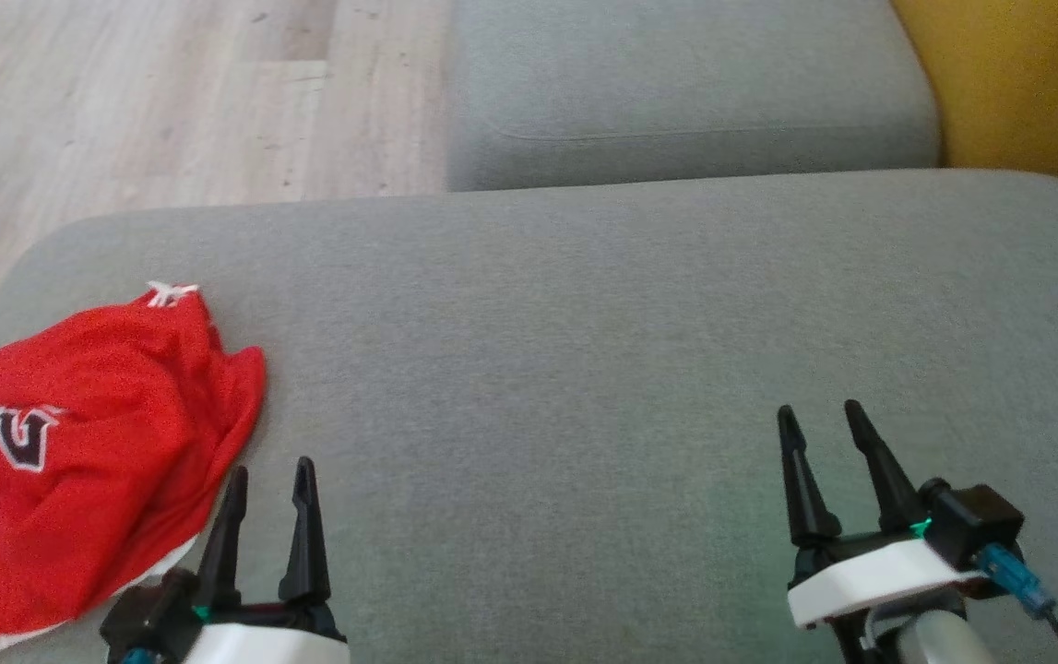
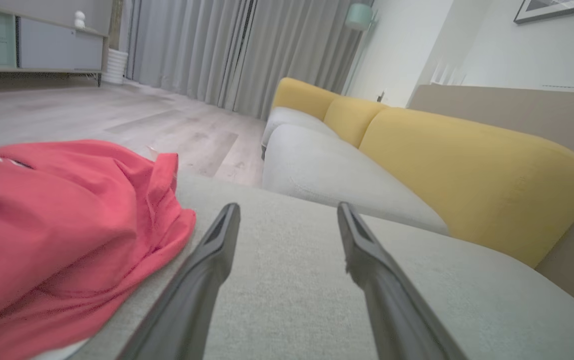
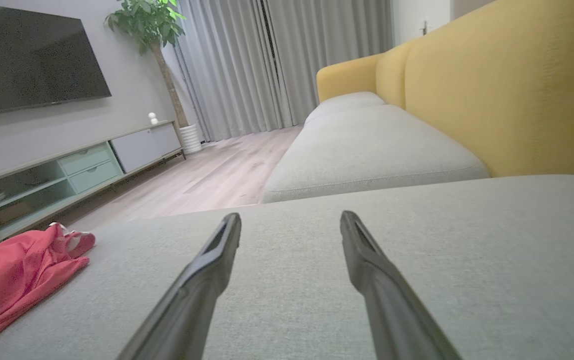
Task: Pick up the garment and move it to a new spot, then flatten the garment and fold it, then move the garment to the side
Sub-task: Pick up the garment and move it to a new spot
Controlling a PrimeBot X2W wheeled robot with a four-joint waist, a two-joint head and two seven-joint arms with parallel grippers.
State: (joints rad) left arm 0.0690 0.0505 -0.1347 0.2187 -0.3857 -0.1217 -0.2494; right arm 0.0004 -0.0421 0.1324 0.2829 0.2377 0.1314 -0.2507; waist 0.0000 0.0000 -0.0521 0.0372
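The garment (image 1: pixel 104 443) is a red piece with white trim and a dark letter patch, lying crumpled at the left end of the grey sofa cushion (image 1: pixel 584 350). It also appears at the left of the left wrist view as the garment (image 2: pixel 56 235) and at the far left of the right wrist view as the garment (image 3: pixel 11 280). My left gripper (image 1: pixel 270 470) hovers open just right of the cloth's near edge, nothing between its fingers. Far to the right, my right gripper (image 1: pixel 819 412) is open over bare cushion.
A second grey seat cushion (image 1: pixel 685 92) lies beyond, with a yellow backrest (image 1: pixel 1027 83) at the right. Wooden floor (image 1: pixel 169 101) lies past the cushion's left and far edges. A TV stand (image 3: pixel 66 170) and potted plant (image 3: pixel 151 25) stand across the room.
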